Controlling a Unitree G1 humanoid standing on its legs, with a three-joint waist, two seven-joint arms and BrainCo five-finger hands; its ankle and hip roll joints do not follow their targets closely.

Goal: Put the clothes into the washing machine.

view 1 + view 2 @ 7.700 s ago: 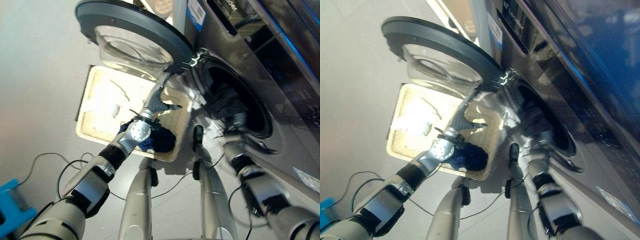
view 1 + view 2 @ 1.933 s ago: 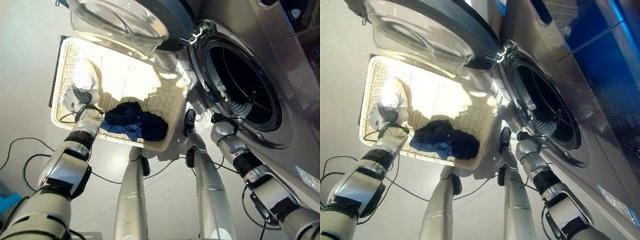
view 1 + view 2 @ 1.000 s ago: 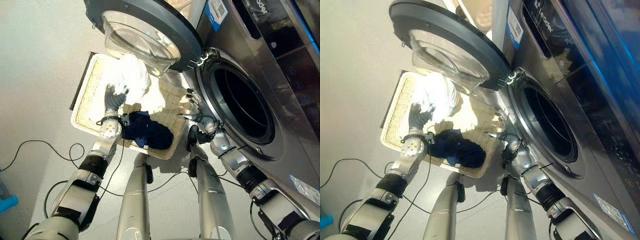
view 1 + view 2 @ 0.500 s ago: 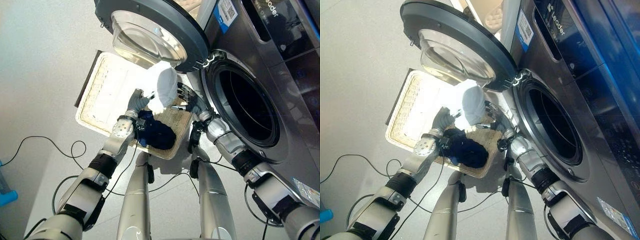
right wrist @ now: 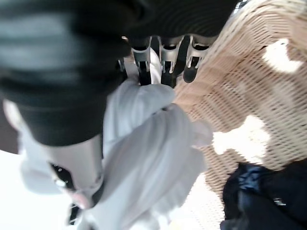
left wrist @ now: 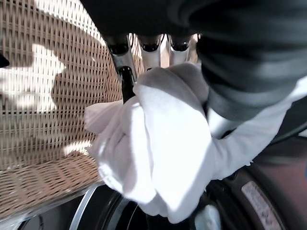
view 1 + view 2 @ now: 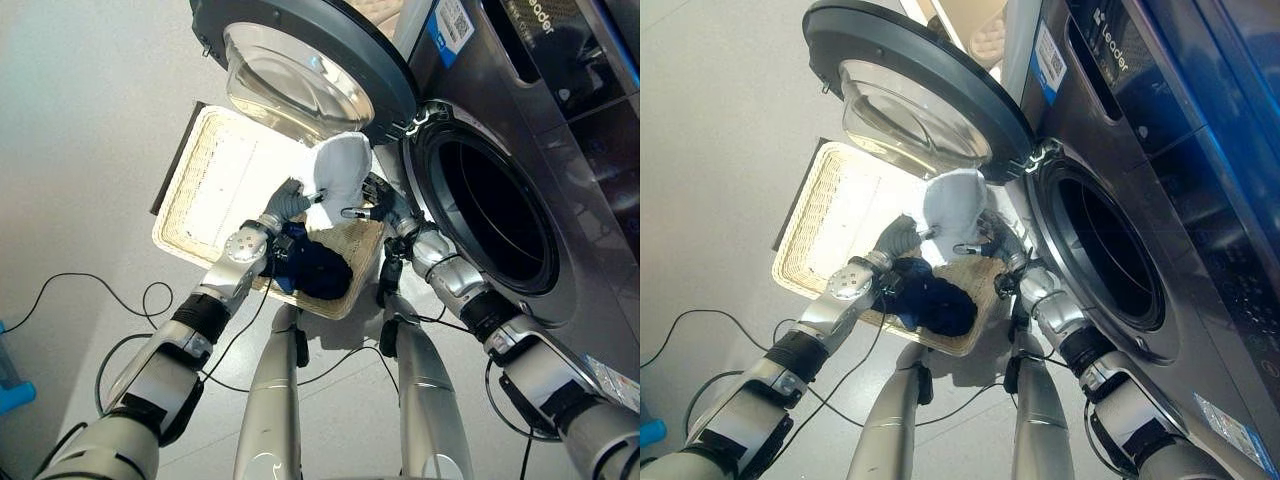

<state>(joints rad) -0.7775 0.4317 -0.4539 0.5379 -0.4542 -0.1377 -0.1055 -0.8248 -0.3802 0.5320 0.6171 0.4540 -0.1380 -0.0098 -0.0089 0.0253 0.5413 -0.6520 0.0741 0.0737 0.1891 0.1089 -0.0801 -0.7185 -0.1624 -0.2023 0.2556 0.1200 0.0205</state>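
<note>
Dark blue garment (image 7: 315, 270) lying in the near corner of the wicker basket (image 7: 205, 195) on the floor. Above the basket, left hand (image 7: 288, 203) and right hand (image 7: 385, 207), fingers of the left clamped on a white garment (image 7: 338, 168), those of the right open beside it. Beyond: washing machine (image 7: 560, 150), drum (image 7: 490, 215) open, door (image 7: 300, 60) swung wide.

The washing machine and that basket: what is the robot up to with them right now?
Both hands are at a white garment, lifted above the wicker basket beside the washing machine. The left hand grips it from one side, the right hand is open at the other. The door is open and the drum opening is right next to them. A dark blue garment lies in the basket.
</note>
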